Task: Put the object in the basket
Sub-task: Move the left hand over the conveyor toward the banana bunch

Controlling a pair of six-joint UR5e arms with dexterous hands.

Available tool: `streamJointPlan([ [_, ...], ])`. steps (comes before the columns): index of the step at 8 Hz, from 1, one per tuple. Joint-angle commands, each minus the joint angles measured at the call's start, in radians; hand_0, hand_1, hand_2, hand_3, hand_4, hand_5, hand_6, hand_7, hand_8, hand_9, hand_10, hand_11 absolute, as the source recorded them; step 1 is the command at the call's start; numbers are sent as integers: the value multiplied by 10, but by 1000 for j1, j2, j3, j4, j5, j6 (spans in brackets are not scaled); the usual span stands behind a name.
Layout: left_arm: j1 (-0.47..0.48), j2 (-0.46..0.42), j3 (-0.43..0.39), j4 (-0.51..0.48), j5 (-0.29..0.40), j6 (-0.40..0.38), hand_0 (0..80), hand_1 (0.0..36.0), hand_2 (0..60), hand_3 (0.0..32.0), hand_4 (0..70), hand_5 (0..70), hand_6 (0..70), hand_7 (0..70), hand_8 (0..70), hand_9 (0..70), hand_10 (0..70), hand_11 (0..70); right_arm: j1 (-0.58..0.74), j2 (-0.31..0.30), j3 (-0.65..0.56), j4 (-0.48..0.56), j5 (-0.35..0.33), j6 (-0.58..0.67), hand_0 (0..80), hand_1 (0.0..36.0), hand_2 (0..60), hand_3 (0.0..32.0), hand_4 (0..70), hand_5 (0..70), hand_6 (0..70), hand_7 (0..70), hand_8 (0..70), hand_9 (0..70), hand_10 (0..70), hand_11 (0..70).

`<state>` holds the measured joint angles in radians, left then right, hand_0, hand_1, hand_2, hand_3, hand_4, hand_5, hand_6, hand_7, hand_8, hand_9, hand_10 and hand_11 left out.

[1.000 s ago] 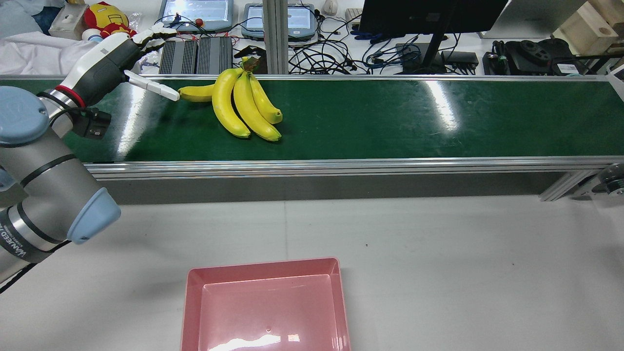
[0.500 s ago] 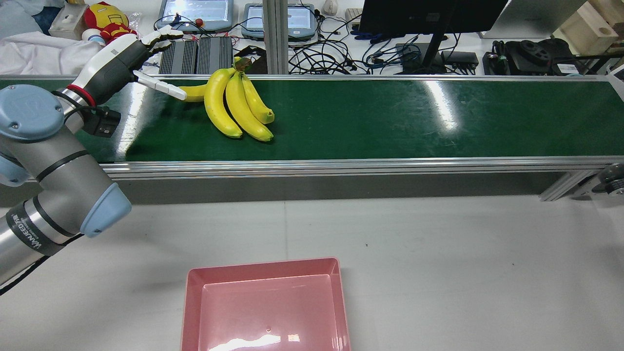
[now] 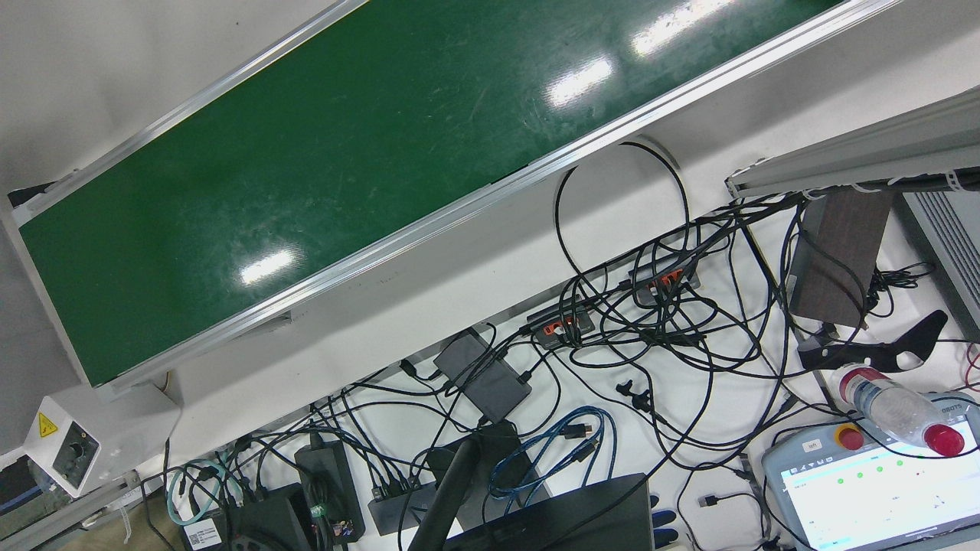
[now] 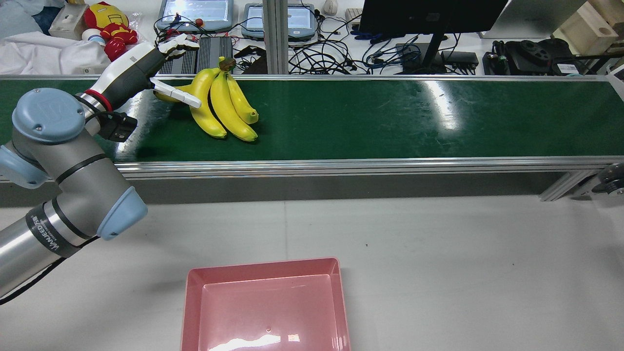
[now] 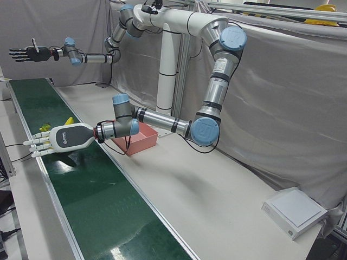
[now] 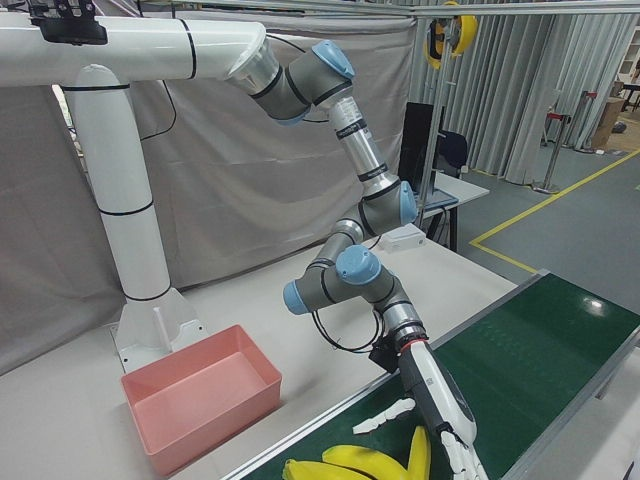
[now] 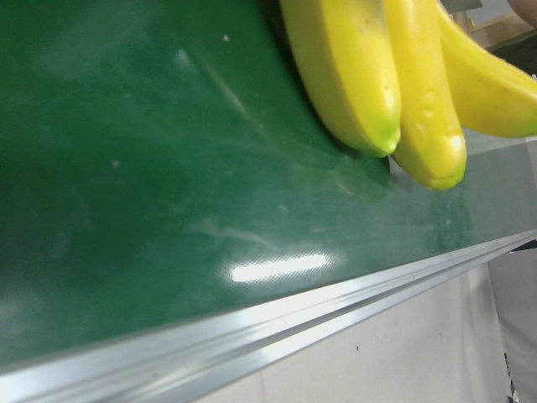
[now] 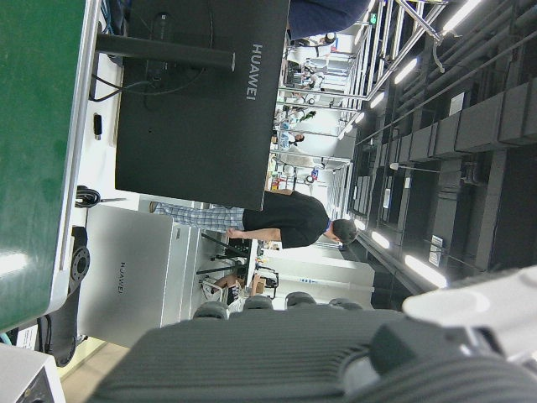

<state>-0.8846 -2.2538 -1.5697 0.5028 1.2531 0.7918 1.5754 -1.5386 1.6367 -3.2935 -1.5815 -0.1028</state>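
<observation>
The bananas (image 4: 222,109) lay on the green belt (image 4: 390,117), near its far edge. The left hand (image 4: 146,66) hung over them with fingers (image 4: 180,97) spread, one stretched across the bunch, holding nothing. The right hand (image 5: 24,53) was raised well off past the belt's end, fingers spread and empty. The pink basket (image 4: 265,304) sat on the desk (image 4: 463,268), well apart from the bananas.

A monitor (image 4: 429,14) stands at one o'clock behind the belt. A red toy (image 4: 105,19) sits at ten o'clock. Tangled cables (image 3: 651,321) lie beside a bottle (image 3: 896,409).
</observation>
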Motion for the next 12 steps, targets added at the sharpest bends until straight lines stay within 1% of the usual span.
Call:
streamJointPlan([
  [1, -5, -23, 2, 46, 0, 73, 537, 143, 0, 24, 110, 216, 23, 63, 121, 90, 17, 40, 2, 0, 2, 0, 0, 0, 0, 0, 0, 0, 0, 0, 0, 0, 0, 0, 0, 0],
  [2, -5, -30, 3, 68, 0, 101, 531, 142, 0, 20, 106, 213, 22, 61, 120, 89, 16, 39, 2, 0, 2, 0, 0, 0, 0, 0, 0, 0, 0, 0, 0, 0, 0, 0, 0, 0],
  [3, -5, -32, 3, 83, 0, 115, 533, 143, 0, 28, 104, 220, 21, 60, 120, 88, 14, 37, 0, 0, 2, 0, 0, 0, 0, 0, 0, 0, 0, 0, 0, 0, 0, 0, 0, 0],
  [4, -5, -44, 3, 109, 0, 145, 537, 149, 0, 36, 96, 225, 22, 62, 119, 87, 13, 36, 0, 0, 2, 0, 0, 0, 0, 0, 0, 0, 0, 0, 0, 0, 0, 0, 0, 0],
  [5, -5, -49, 2, 120, 2, 159, 526, 145, 5, 44, 85, 221, 20, 61, 121, 88, 14, 36, 0, 0, 2, 0, 0, 0, 0, 0, 0, 0, 0, 0, 0, 0, 0, 0, 0, 0],
  [7, -7, -49, 3, 122, 2, 162, 530, 150, 10, 30, 92, 237, 24, 64, 125, 90, 14, 36, 0, 0, 2, 0, 0, 0, 0, 0, 0, 0, 0, 0, 0, 0, 0, 0, 0, 0],
  [8, -7, -49, 14, 120, 0, 176, 529, 153, 22, 40, 88, 239, 24, 65, 122, 90, 19, 43, 0, 0, 2, 0, 0, 0, 0, 0, 0, 0, 0, 0, 0, 0, 0, 0, 0, 0],
  [9, -8, -50, 26, 115, 0, 184, 526, 151, 20, 48, 81, 228, 23, 63, 123, 91, 19, 43, 0, 0, 2, 0, 0, 0, 0, 0, 0, 0, 0, 0, 0, 0, 0, 0, 0, 0],
  [10, -8, -49, 31, 115, 0, 184, 525, 151, 28, 52, 80, 226, 22, 64, 122, 89, 20, 45, 0, 0, 2, 0, 0, 0, 0, 0, 0, 0, 0, 0, 0, 0, 0, 0, 0, 0],
  [11, -7, -49, 39, 115, 0, 187, 525, 155, 44, 32, 92, 232, 24, 66, 127, 92, 20, 45, 2, 0, 2, 0, 0, 0, 0, 0, 0, 0, 0, 0, 0, 0, 0, 0, 0, 0],
  [12, -2, -47, 48, 115, 0, 190, 535, 166, 77, 0, 155, 272, 37, 75, 133, 110, 34, 65, 0, 0, 2, 0, 0, 0, 0, 0, 0, 0, 0, 0, 0, 0, 0, 0, 0, 0],
])
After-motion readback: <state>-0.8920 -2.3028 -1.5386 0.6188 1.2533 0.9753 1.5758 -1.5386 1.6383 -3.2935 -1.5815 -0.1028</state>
